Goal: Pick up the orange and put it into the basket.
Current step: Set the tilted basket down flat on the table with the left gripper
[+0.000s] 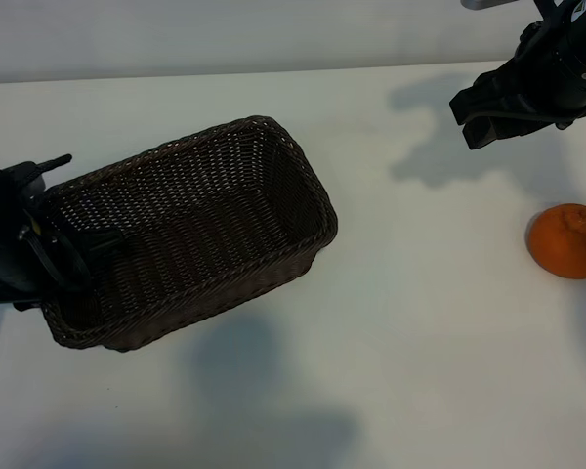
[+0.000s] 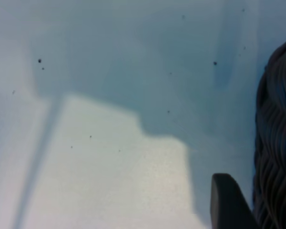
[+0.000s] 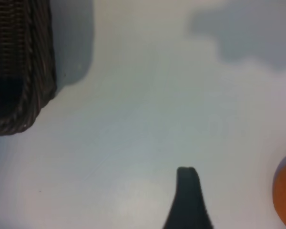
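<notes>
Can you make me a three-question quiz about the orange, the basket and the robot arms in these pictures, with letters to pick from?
1. Where is the orange?
A. inside the basket
B. on the table at the right edge of the exterior view, away from the basket
C. held by the right gripper

2. What colour is the basket?
A. dark brown
B. white
C. bright green

3. What is the left gripper doing?
A. carrying the orange
B. closed on the basket's left end wall
C. parked far from everything

Answers:
1. B, the orange sits alone on the white table, below the right gripper, which hangs above it with nothing between its jaws.
2. A, the woven wicker is dark brown all over.
3. B, in the exterior view its jaws straddle the basket's wall, one inside and one outside.
</notes>
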